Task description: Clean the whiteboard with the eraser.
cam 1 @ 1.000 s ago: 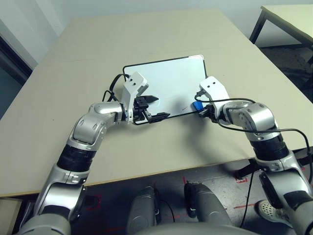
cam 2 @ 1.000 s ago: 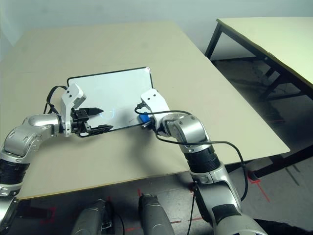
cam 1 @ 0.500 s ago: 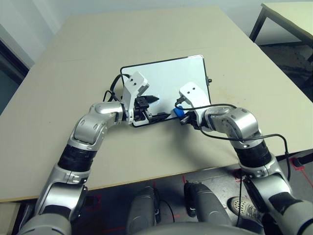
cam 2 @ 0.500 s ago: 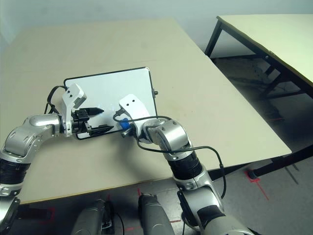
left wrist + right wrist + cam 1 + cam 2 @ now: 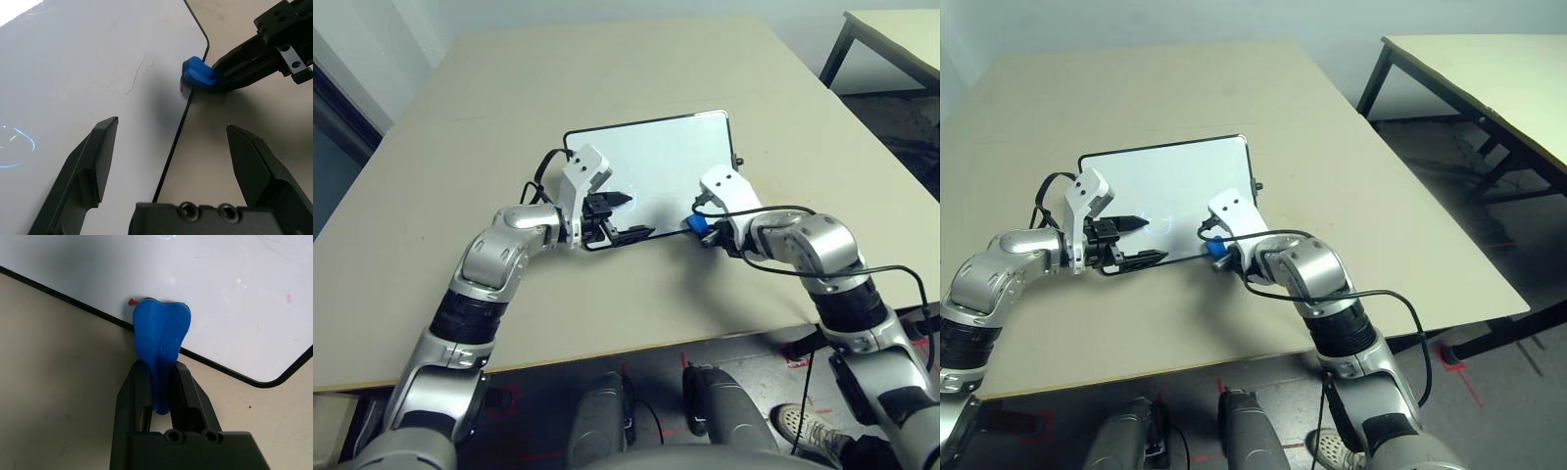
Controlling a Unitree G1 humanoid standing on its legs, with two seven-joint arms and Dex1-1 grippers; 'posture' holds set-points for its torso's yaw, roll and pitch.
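Fingers of the right gripper pinch the eraser at the whiteboard's near edge; left gripper fingers spread wide.

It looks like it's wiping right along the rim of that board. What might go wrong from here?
1. The eraser sits on the near rim of the whiteboard, half off it. It may catch on the black frame or slide onto the table.
2. The right gripper pinches only the eraser's tail end, so a snag might twist it loose.
3. The left gripper is open, straddling the rim without clamping it, so a hard stroke may shift the board.
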